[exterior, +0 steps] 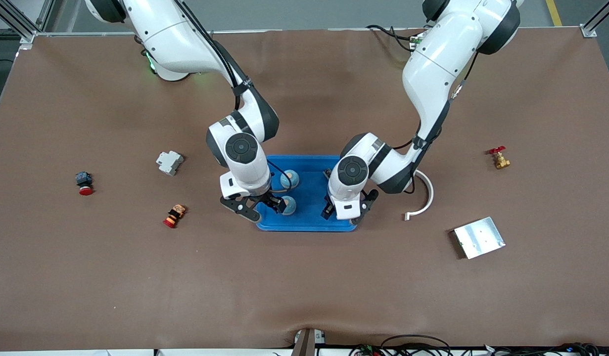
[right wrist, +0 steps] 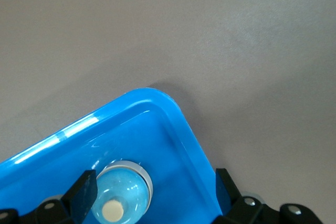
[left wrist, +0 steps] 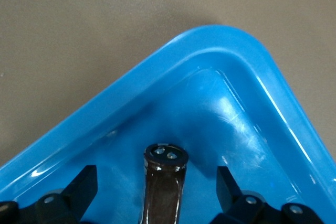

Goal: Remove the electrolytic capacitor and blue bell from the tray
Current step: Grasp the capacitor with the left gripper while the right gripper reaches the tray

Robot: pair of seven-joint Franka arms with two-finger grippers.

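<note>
- Tray (exterior: pixel 309 195), blue, sits mid-table on brown mat; both grippers low over it.
- Right gripper (exterior: pixel 257 203) over tray corner at right arm's end, nearer the front camera; fingers (right wrist: pixel 84 190) spread, released, bell (right wrist: pixel 122 192) between them, no pad seen touching.
- Two pale blue bells in tray: one (exterior: pixel 287 205) at right gripper, second (exterior: pixel 289 179) farther from front camera.
- Left gripper (exterior: pixel 348 210) over tray corner at left arm's end; fingers (left wrist: pixel 84 187) wide apart, released.
- Capacitor (left wrist: pixel 164 182), dark shiny cylinder, lies in tray between left fingers, not clamped.
- On mat toward right arm's end: grey breaker (exterior: pixel 169 162), two red push buttons (exterior: pixel 84 183) (exterior: pixel 174 215).
- Toward left arm's end: white curved piece (exterior: pixel 423 198), metal plate (exterior: pixel 479 237), brass valve (exterior: pixel 499 158).
</note>
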